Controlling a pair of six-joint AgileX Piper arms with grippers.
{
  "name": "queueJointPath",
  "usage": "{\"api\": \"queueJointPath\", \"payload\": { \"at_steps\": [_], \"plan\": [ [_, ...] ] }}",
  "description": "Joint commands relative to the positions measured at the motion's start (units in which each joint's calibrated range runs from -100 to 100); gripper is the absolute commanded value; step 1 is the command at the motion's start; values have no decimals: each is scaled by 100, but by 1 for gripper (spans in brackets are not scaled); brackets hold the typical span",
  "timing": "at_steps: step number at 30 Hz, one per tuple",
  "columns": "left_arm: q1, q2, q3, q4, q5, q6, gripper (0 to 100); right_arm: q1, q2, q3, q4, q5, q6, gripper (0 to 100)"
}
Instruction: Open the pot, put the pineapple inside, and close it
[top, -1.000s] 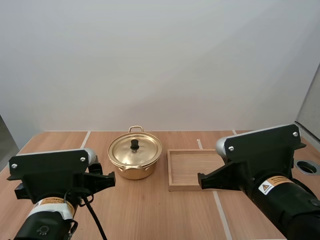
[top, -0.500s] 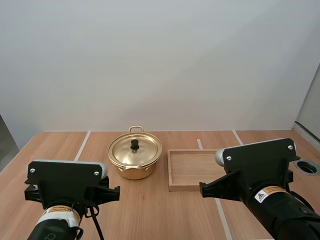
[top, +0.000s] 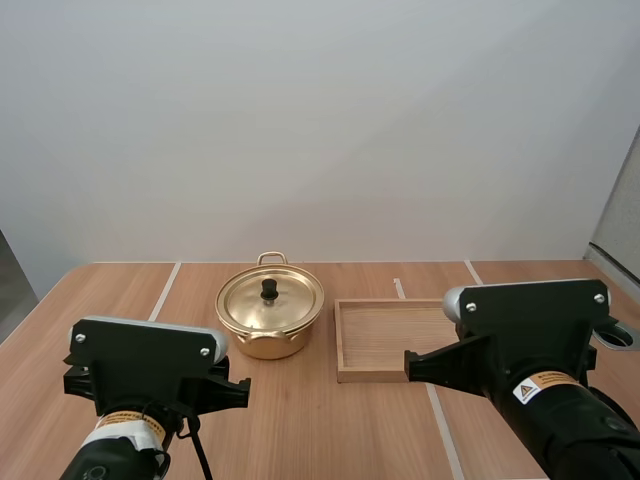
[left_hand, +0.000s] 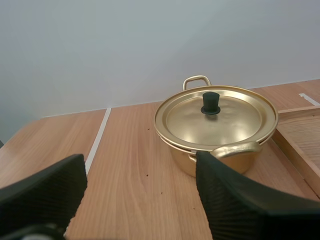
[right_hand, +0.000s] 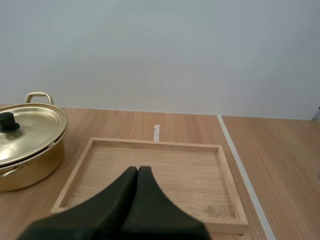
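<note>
Pot, lid on, near bench rear edge, just beside wooden tray. Left gripper spread wide, facing pot. Right gripper pressed together, empty, over tray's near rim. Next: centre left gripper over knob, descend straight, pinch, lift level.

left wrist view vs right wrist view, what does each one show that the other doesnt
Left wrist view: the left gripper, open with its fingers apart, facing the whole pot. Right wrist view: the right gripper, shut into one wedge, pointing at the tray, with all four corners of the tray in sight. Both: the pot with its lid on and the black knob on top, at least an edge of the tray, and the wooden table.
</note>
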Motion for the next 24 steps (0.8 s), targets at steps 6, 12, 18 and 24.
{"api": "queueJointPath", "payload": {
  "at_steps": [6,12,18,24],
  "plan": [
    [12,-34,13,-96,-160,-2,100,1,-45,322,7,-881,55,0],
    [12,-34,13,-96,-160,-3,100,25,-45,1256,-152,-1218,1,0],
    [12,-34,13,-96,-180,-3,61,233,-45,1256,-128,-1059,135,0],
    [12,-34,13,217,-180,25,0,581,-45,1256,-140,-1034,148,0]
  ]
}}
